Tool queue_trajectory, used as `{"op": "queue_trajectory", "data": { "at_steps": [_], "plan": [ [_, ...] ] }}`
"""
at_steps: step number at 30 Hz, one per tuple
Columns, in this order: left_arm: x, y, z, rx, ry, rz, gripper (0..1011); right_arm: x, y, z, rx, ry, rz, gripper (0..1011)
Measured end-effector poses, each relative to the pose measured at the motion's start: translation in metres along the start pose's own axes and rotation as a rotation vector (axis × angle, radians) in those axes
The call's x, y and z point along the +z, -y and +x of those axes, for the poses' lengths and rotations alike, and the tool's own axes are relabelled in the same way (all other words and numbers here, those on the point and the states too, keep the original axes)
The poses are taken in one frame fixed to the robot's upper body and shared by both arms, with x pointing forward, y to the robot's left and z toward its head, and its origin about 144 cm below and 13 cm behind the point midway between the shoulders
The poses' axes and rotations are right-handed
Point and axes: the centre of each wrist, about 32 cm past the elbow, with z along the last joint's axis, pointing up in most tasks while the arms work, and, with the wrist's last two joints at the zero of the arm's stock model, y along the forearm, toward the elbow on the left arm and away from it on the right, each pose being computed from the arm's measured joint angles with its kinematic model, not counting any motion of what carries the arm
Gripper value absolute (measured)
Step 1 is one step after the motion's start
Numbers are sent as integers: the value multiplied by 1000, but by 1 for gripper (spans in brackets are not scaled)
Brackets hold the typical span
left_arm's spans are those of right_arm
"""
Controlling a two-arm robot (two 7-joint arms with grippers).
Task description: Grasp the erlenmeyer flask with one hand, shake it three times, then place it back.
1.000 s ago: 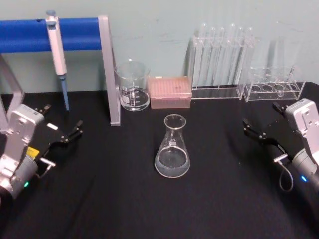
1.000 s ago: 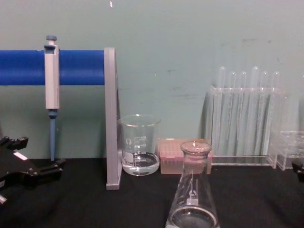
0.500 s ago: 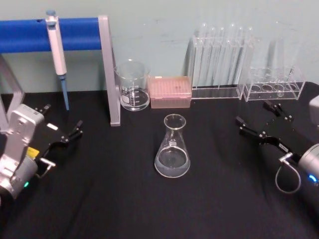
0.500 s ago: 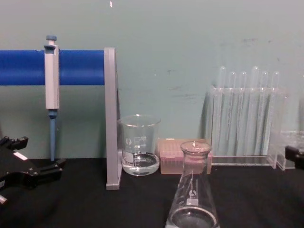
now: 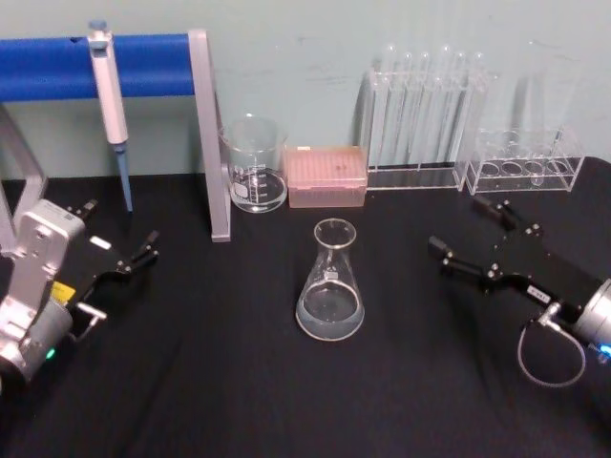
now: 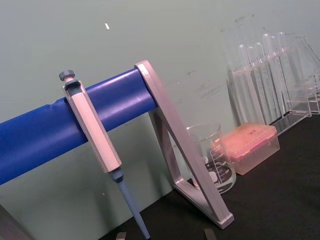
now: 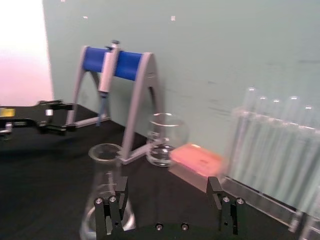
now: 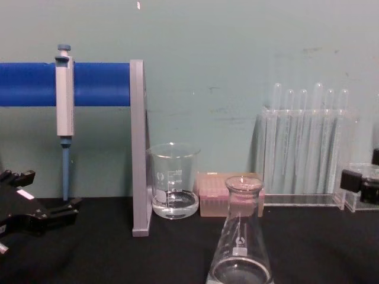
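Note:
The erlenmeyer flask [image 5: 330,286] stands upright on the black table, mid-front, with a little clear liquid in its base. In the chest view the flask [image 8: 240,251] is low in the middle. My right gripper [image 5: 460,225] is open, to the flask's right and a short way off, its fingers pointing toward it. In the right wrist view the right gripper [image 7: 167,205] has its jaws spread wide, and the flask [image 7: 102,172] stands ahead, partly behind one finger. One fingertip of the right gripper [image 8: 361,178] comes in at the chest view's right edge. My left gripper [image 5: 119,224] is parked open at the far left.
A glass beaker [image 5: 254,167] and a pink tip box [image 5: 326,176] stand behind the flask. Test tubes fill a clear rack [image 5: 425,114] at the back right, beside a low rack [image 5: 527,162]. A pipette [image 5: 110,91] hangs on the blue stand [image 5: 212,143].
My right gripper has swung left and forward toward the flask, with its arm stretched out over the table. The flask and the left arm have not moved.

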Motion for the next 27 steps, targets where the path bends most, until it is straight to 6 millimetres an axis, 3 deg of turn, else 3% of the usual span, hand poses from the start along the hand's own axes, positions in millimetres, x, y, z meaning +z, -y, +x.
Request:
{"op": "queue_trajectory", "data": {
  "at_steps": [27],
  "plan": [
    [0,0,0,0,0,0,1001,-21,-36,-2,228,-124,-42,1000]
  ]
}}
